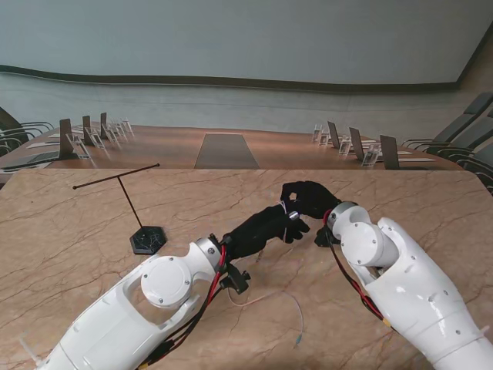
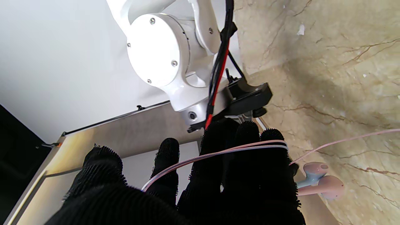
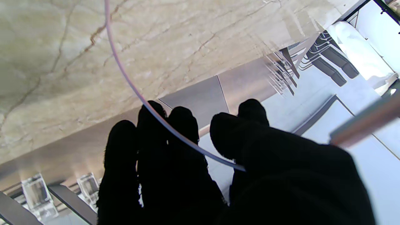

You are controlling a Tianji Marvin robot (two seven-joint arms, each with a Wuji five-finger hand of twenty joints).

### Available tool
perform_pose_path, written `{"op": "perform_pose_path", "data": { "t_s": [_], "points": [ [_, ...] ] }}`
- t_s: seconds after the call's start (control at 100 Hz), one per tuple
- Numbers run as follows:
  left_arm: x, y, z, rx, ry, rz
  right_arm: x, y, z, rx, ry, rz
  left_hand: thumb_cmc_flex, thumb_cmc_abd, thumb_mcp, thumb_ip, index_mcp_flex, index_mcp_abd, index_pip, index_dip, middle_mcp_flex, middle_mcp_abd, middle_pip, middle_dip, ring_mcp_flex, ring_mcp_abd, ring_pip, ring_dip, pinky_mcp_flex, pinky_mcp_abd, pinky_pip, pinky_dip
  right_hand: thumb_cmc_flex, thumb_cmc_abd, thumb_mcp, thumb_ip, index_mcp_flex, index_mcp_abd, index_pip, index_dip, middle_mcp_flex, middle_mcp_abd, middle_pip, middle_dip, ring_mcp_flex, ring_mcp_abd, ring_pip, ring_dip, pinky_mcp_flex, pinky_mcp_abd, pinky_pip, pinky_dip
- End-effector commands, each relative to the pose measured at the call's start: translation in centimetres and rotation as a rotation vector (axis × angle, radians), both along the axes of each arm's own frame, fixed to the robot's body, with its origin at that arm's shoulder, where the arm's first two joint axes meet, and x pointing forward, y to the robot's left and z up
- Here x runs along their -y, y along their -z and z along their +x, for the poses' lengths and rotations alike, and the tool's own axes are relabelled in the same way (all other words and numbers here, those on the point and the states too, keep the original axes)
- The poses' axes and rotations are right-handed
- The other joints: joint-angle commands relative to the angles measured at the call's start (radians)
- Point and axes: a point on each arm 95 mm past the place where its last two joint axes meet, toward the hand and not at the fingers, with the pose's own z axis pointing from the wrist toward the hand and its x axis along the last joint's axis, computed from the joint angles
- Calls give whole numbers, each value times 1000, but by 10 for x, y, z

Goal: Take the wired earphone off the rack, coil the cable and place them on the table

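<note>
Both black-gloved hands meet over the middle of the table. My left hand [image 1: 266,226] has the pink earphone cable [image 2: 218,153] looped across the backs of its fingers [image 2: 243,162], and the two pink earbuds [image 2: 325,184] hang beside it. My right hand [image 1: 310,199] sits just beyond the left, pinching the same cable [image 3: 150,106] between thumb and fingers [image 3: 175,131]. A slack length of cable [image 1: 291,307] trails over the table nearer to me, ending in the plug [image 1: 298,338]. The black T-shaped rack [image 1: 146,235] stands bare at the left.
The marble table's far edge [image 1: 231,171] runs behind the hands. Beyond it stand a long conference table, rows of name stands [image 1: 92,131] and chairs. My white forearms [image 1: 400,293] fill the near corners.
</note>
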Motion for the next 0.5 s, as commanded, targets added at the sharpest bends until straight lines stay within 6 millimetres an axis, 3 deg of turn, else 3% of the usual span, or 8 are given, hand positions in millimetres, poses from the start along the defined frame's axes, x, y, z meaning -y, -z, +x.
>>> {"op": "perform_pose_path", "data": {
  "t_s": [0.0, 0.05, 0.09, 0.19, 0.49],
  "points": [
    [-1, 6, -3, -14, 0, 14, -3, -11, -2, 43, -24, 0, 1, 53, -24, -17, 30, -7, 26, 12, 29, 6, 29, 22, 31, 22, 15, 22, 3, 23, 32, 22, -29, -21, 5, 22, -12, -11, 20, -6, -65, 51, -50, -36, -61, -75, -64, -18, -29, -96, -12, -13],
    [-2, 8, -2, -20, -3, 18, -3, -15, -2, 73, -33, 2, -2, 51, -22, -16, 50, 3, 34, 20, 39, 11, 40, 48, 36, 30, 18, 35, -3, 36, 37, 26, -34, -40, 29, 13, 3, 3, 17, -12, -67, 0, -140, -120, -81, -93, -147, -54, -10, -132, 1, -1],
    [-2, 9, -2, -25, -6, 22, -2, -18, -2, 90, -39, 2, -4, 50, -22, -17, 72, 12, 42, 25, 48, 19, 44, 58, 36, 43, 17, 41, -10, 52, 38, 27, -47, -15, 27, 14, 3, 3, 18, -13, -91, -56, -232, -184, -112, -133, -234, -94, -24, -169, -20, -6],
    [-4, 12, -1, -26, -8, 43, 0, -28, -2, 128, -57, -2, -14, 53, -22, -17, 85, 15, 45, 32, 56, 23, 57, 93, 31, 43, 11, 47, -22, 51, 35, 27, -58, 2, 16, 33, 13, 0, 14, -11, -103, -118, -336, -206, -143, -189, -319, -134, -61, -226, -86, -28],
    [-7, 17, 1, -31, -31, 55, 4, -53, -6, 199, -126, -18, -40, 49, -22, -18, 151, 57, 112, 77, 74, 32, 70, 161, 34, 55, 35, 80, -49, 72, 67, 47, -77, -21, 46, 42, 52, -9, -13, 19, -63, -160, -445, -213, -145, -266, -463, -200, -101, -276, -239, -85]
  ]
}}
